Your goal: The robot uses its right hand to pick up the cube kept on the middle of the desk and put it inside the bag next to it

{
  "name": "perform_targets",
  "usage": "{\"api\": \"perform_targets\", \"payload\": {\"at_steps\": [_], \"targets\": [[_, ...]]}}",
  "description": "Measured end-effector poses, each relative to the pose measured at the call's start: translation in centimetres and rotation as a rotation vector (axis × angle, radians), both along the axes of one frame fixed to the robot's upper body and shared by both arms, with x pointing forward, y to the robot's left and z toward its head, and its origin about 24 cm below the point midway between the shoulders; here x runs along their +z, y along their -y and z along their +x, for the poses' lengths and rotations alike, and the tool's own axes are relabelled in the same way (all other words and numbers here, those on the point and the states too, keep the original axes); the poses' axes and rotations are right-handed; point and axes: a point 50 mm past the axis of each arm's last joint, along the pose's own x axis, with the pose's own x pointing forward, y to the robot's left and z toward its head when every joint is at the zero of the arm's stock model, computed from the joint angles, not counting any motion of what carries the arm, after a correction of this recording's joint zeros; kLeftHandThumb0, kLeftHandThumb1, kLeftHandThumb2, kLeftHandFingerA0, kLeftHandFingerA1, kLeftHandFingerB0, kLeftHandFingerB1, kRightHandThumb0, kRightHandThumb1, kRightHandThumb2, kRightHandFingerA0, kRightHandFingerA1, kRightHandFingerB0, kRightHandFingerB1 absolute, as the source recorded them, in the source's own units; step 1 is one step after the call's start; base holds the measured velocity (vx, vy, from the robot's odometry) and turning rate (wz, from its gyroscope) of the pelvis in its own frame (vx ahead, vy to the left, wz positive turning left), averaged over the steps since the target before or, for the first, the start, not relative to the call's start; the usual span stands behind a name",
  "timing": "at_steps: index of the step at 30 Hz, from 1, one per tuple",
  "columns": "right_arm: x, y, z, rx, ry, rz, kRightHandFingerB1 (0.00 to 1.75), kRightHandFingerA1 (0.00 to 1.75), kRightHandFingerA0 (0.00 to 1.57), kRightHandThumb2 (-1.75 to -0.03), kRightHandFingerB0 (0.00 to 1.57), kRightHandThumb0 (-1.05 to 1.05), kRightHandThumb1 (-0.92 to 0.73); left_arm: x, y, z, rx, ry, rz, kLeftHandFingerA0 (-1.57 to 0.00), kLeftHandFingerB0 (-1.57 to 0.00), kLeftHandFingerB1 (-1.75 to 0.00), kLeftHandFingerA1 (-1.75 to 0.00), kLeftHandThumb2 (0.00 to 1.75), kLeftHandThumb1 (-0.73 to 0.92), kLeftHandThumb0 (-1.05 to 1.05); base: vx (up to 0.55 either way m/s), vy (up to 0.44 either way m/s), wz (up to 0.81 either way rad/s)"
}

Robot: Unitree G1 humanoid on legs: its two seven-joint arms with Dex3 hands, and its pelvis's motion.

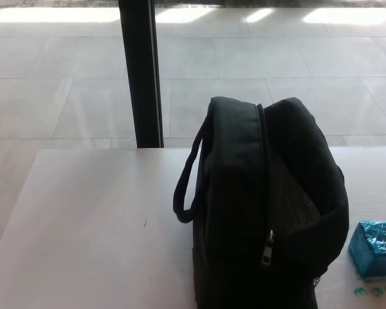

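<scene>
A black bag (270,212) stands upright on the white worktop (83,225), taking up the middle and lower right of the head view. Its top is rounded, and a zipper line runs down its front from the crown to a metal zipper pull (268,248) hanging low on the body. A carrying strap (188,187) loops out from the bag's left side, curving down toward the worktop. To the right of the bag, close beside it but apart from it, sits the cube (375,249), a bright blue block with a patterned, shiny surface (its right edge is cut off by the picture's border). It rests on the worktop near the lower right corner, with a few small green marks (376,291) on the surface just in front of it. The bag's bulging right side overhangs toward the cube. Whether the bag's opening is zipped or unzipped cannot be told from this angle. Behind the worktop, a dark vertical post (141,71) rises from its far edge, and beyond that lies a pale tiled floor (257,58) with bright patches of light along the top. Neither of the robot's hands shows in the picture, so nothing can be said about how their fingers stand.
</scene>
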Motion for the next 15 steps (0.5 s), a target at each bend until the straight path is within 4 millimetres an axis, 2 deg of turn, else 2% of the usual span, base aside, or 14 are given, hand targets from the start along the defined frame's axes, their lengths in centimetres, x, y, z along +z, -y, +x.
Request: {"api": "perform_targets", "payload": {"at_steps": [1,2,3,4,5,6,7,8,9,11,12,13,15], "targets": [[0.3,0.1,0.1,-0.003,0.018,0.010,0.42,0.38,0.00,-0.61,0.12,-0.72,-0.75,0.3,-0.1,0.1,0.000,0.009,-0.017,-0.23,-0.32,-0.53,-0.55,0.85,0.46,-0.70,0.00,0.000,0.00],[0.4,0.2,0.1,-0.006,0.027,0.014,0.43,0.31,0.00,-0.62,0.11,-0.73,-0.74,0.4,-0.2,0.1,0.000,0.013,-0.028,-0.22,-0.32,-0.54,-0.54,0.85,0.46,-0.70,0.00,0.000,0.00],[0.7,0.4,0.1,-0.008,0.041,0.023,0.45,0.21,0.00,-0.96,0.08,-0.77,-0.57,0.6,-0.3,0.2,0.000,0.018,-0.045,-0.28,-0.32,-0.40,-0.49,0.56,0.60,-0.62,0.00,0.000,0.00],[0.9,0.5,0.1,-0.012,0.051,0.031,0.45,0.21,0.00,-0.96,0.08,-0.77,-0.57,0.7,-0.3,0.2,0.000,0.021,-0.061,-0.28,-0.32,-0.40,-0.49,0.56,0.60,-0.62,0.00,0.000,0.00],[1.1,0.8,0.0,-0.022,0.066,0.039,0.42,0.35,0.00,-0.62,0.08,-0.73,-0.73,0.8,-0.4,0.2,0.000,0.023,-0.080,-0.27,-0.31,-0.40,-0.49,0.58,0.61,-0.61,0.00,0.000,0.00],[1.5,1.0,0.0,-0.040,0.088,0.045,0.41,0.35,0.03,-0.62,0.08,-0.72,-0.70,0.9,-0.4,0.2,-0.002,0.024,-0.093,-0.26,-0.29,-0.39,-0.48,0.58,0.61,-0.64,0.00,0.000,0.00],[1.9,1.3,0.0,-0.060,0.114,0.049,0.39,0.39,0.02,-0.95,0.05,-0.75,-0.55,0.9,-0.3,0.3,-0.006,0.024,-0.101,-0.27,-0.29,-0.38,-0.48,0.57,0.61,-0.64,0.00,0.000,0.00],[2.3,1.6,0.0,-0.083,0.143,0.054,0.40,0.43,0.00,-0.95,0.07,-0.83,-0.58,1.0,-0.2,0.3,-0.011,0.024,-0.108,-0.27,-0.30,-0.38,-0.48,0.57,0.60,-0.65,0.00,0.000,0.00],[2.8,1.9,0.1,-0.107,0.171,0.059,0.39,0.37,0.00,-0.97,0.08,-0.78,-0.59,1.0,-0.2,0.4,-0.015,0.026,-0.114,-0.27,-0.30,-0.39,-0.48,0.57,0.61,-0.65,0.00,0.000,0.00],[3.8,2.6,0.2,-0.158,0.231,0.066,0.42,0.38,0.01,-0.95,0.06,-0.74,-0.57,1.1,-0.1,0.4,-0.022,0.027,-0.125,-0.28,-0.32,-0.39,-0.49,0.57,0.61,-0.65,0.00,0.000,0.00],[4.4,3.0,0.3,-0.183,0.265,0.068,0.44,0.31,0.00,-0.63,0.04,-0.78,-0.78,1.1,0.0,0.4,-0.024,0.026,-0.131,-0.28,-0.32,-0.39,-0.49,0.57,0.61,-0.64,0.00,0.000,0.00],[5.1,3.3,0.4,-0.204,0.298,0.066,0.32,0.11,0.00,-0.99,0.06,-0.92,-0.65,1.1,0.0,0.4,-0.026,0.025,-0.136,-0.30,-0.35,-0.41,-0.51,0.58,0.61,-0.63,0.00,0.000,0.00],[6.5,3.9,0.8,-0.233,0.358,0.057,0.34,0.13,0.00,-0.99,0.04,-0.89,-0.63,1.1,0.0,0.4,-0.027,0.025,-0.146,-0.30,-0.34,-0.40,-0.51,0.58,0.61,-0.63,0.00,0.000,0.00]]}}
